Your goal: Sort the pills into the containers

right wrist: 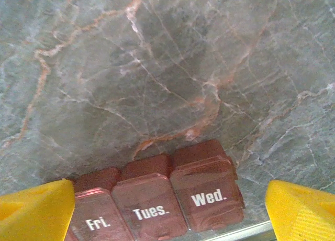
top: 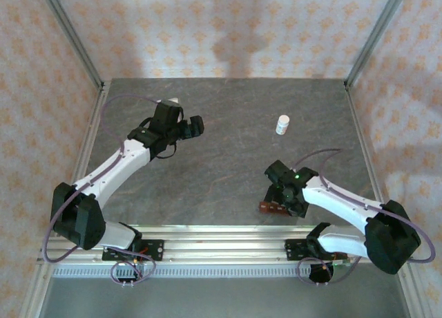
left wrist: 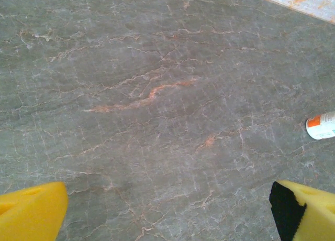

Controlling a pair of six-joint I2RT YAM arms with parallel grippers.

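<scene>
The containers (right wrist: 157, 199) are a dark reddish-brown strip of joined compartments with shut lids marked Fri., Tues. and Wed. The strip lies by the table's near rail (top: 271, 208). My right gripper (right wrist: 167, 212) hovers over it, open, with the right yellow finger (right wrist: 303, 209) off one end; the left finger covers the strip's left end. My left gripper (left wrist: 167, 215) stands open over bare table at the back left (top: 193, 126), holding nothing. The pills are out of view.
A small white bottle (top: 282, 124) with an orange label stands at the back right, also at the right edge of the left wrist view (left wrist: 321, 126). A metal rail (top: 221, 235) runs along the near edge. Patterned walls enclose the grey marbled table (top: 228, 159).
</scene>
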